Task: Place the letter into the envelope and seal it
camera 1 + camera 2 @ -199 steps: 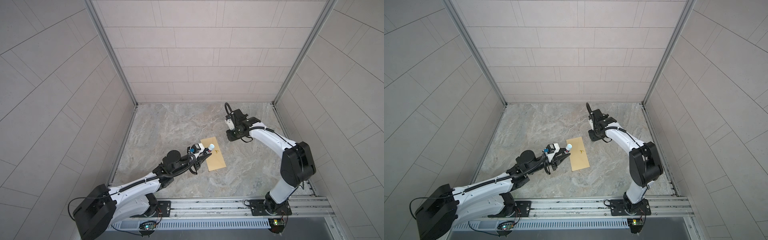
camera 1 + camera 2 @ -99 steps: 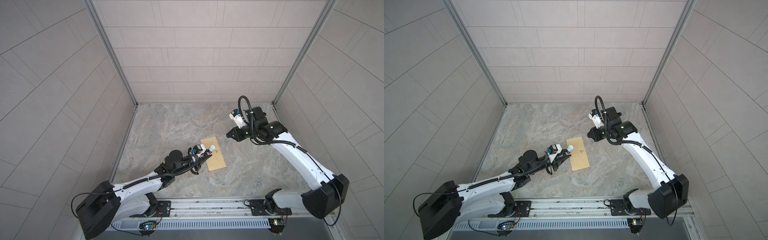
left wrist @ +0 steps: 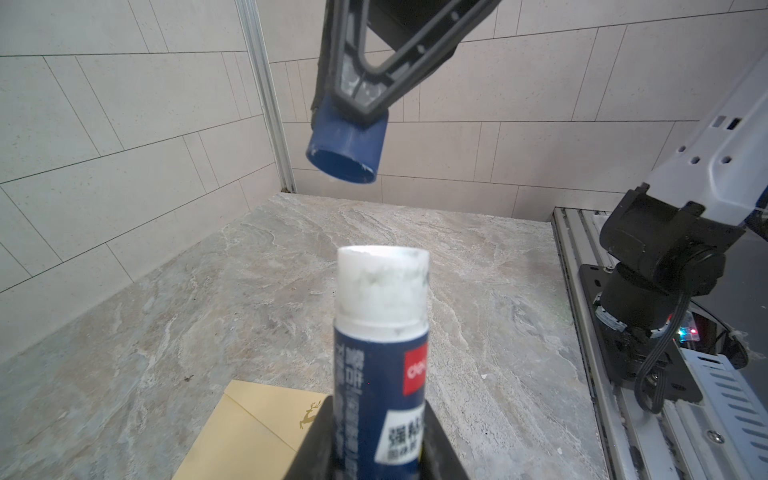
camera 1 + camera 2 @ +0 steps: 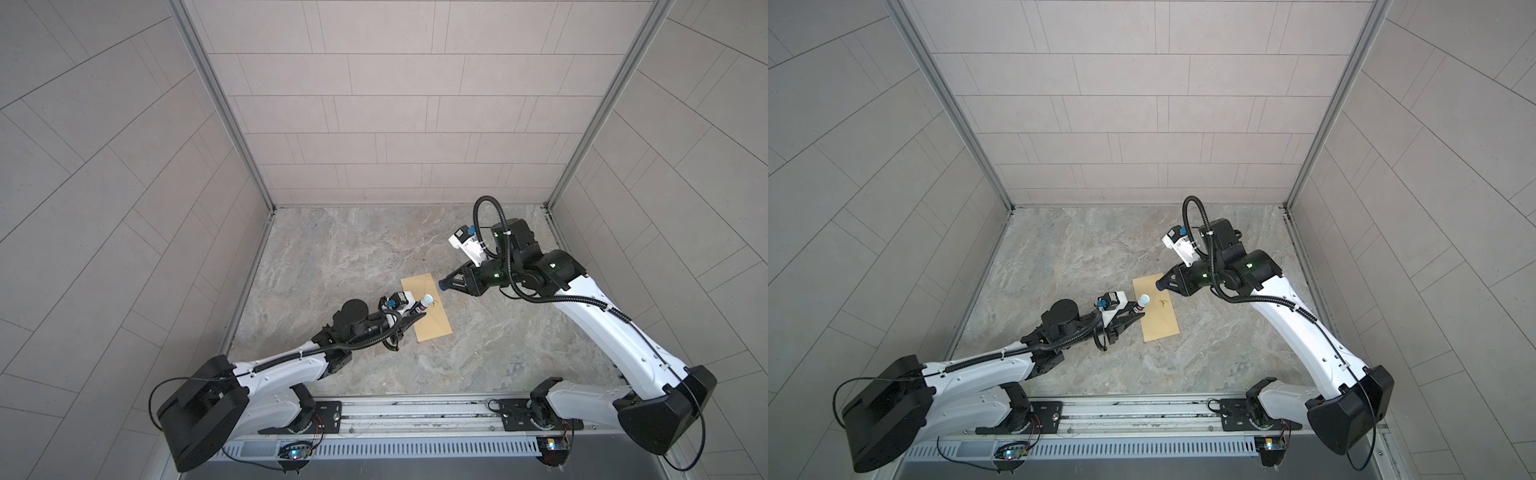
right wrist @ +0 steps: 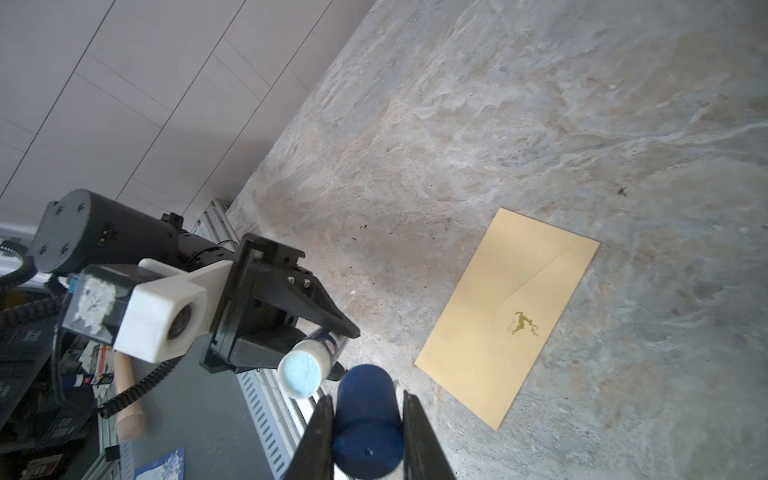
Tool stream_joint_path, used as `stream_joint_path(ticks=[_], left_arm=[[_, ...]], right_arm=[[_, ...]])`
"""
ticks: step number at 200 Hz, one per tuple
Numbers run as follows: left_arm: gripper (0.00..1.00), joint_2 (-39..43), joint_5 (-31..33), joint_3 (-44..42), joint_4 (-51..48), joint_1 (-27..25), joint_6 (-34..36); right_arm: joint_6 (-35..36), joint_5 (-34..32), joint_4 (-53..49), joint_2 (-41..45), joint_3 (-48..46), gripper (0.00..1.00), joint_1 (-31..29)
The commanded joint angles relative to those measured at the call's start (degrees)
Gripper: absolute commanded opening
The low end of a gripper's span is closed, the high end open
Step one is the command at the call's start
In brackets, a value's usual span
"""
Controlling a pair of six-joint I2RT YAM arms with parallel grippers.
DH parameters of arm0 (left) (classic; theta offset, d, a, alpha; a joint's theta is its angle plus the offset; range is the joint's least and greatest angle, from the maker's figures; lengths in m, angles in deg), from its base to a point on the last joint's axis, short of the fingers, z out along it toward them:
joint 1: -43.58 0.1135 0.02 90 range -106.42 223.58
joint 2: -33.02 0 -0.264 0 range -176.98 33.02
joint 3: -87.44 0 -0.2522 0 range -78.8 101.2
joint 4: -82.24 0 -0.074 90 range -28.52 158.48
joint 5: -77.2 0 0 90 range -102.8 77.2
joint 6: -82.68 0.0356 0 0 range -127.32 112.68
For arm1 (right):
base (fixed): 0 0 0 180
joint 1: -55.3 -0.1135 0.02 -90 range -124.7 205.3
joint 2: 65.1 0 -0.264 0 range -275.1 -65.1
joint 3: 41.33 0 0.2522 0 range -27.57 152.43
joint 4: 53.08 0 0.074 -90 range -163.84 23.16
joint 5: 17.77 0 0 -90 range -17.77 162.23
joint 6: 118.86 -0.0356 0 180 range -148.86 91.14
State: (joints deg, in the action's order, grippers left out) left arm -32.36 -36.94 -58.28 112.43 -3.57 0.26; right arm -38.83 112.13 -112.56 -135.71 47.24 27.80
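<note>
The yellow-tan envelope lies flat on the marble table, its flap down and a small gold deer on it. The letter is out of view. My left gripper is shut on an uncapped blue glue stick at the envelope's left edge, the white glue end raised. My right gripper is shut on the stick's blue cap, hanging over the envelope's far corner, a short gap from the glue end.
Tiled walls close the table on three sides. A metal rail with both arm bases runs along the front edge. Bare marble stretches behind and beside the envelope.
My right arm has swung round and carried the blue cap leftward and nearer, over the envelope's far corner toward the glue stick. The left arm and the envelope have hardly moved.
</note>
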Motion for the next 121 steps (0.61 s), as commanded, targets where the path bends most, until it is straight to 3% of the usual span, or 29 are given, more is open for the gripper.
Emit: stream_joint_path(ticks=[1,121], left_arm=[[0.00,-0.08,-1.27,0.14,2.84,-0.22,0.87],[0.00,0.41,-1.40,0.14,3.02,-0.23,0.61]], right_arm=[[0.07,1.71,-1.30,0.78,1.80,0.14,-1.71],[0.18,1.76,-0.43,-0.40,0.72,0.14,-5.50]])
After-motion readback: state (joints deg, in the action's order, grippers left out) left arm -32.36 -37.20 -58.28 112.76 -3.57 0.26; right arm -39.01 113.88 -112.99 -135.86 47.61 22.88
